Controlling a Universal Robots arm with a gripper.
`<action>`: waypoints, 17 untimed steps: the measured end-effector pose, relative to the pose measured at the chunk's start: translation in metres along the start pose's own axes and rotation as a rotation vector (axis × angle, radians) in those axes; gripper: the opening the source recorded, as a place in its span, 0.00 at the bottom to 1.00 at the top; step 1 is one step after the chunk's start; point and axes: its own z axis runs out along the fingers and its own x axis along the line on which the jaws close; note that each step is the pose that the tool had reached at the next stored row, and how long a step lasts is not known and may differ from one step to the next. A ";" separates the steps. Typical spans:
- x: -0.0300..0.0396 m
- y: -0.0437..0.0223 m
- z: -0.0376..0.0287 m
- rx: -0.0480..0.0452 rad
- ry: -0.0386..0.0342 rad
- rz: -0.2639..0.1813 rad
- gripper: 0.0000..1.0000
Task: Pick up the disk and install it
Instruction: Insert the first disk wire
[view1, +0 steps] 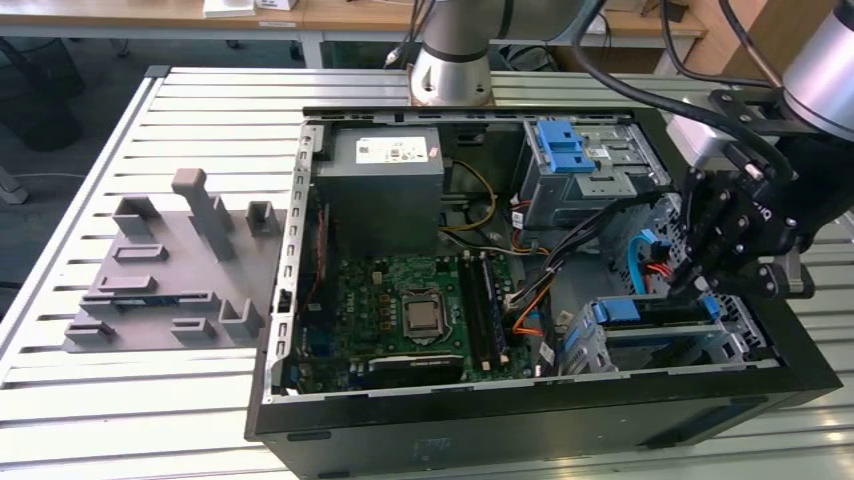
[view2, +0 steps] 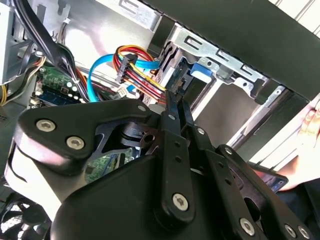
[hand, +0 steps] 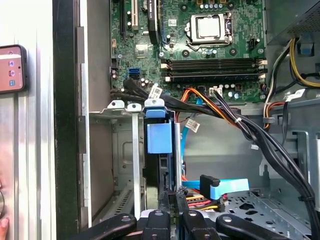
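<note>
The disk (hand: 159, 137) sits on edge in the drive cage (view1: 674, 335) at the open computer case's (view1: 400, 425) near corner — its blue frame shows between the cage's metal rails in the first wrist view. The gripper (view1: 694, 285) hangs just beside it, fingers (view2: 174, 107) drawn close together, pinching something thin. The motherboard (view1: 400, 305) lies nearby — cables (view2: 142, 70) run between.

A slatted metal table (view1: 80, 380) stands on grey floor (view1: 80, 90), wooden desks (view1: 334, 12) behind it.
</note>
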 end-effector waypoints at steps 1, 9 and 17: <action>0.0006 -0.0002 0.0005 0.0000 0.0000 0.000 0.16; 0.0012 -0.0016 0.0030 -0.0036 -0.0002 0.011 0.16; 0.0011 -0.0033 0.0050 -0.0070 -0.0004 0.020 0.16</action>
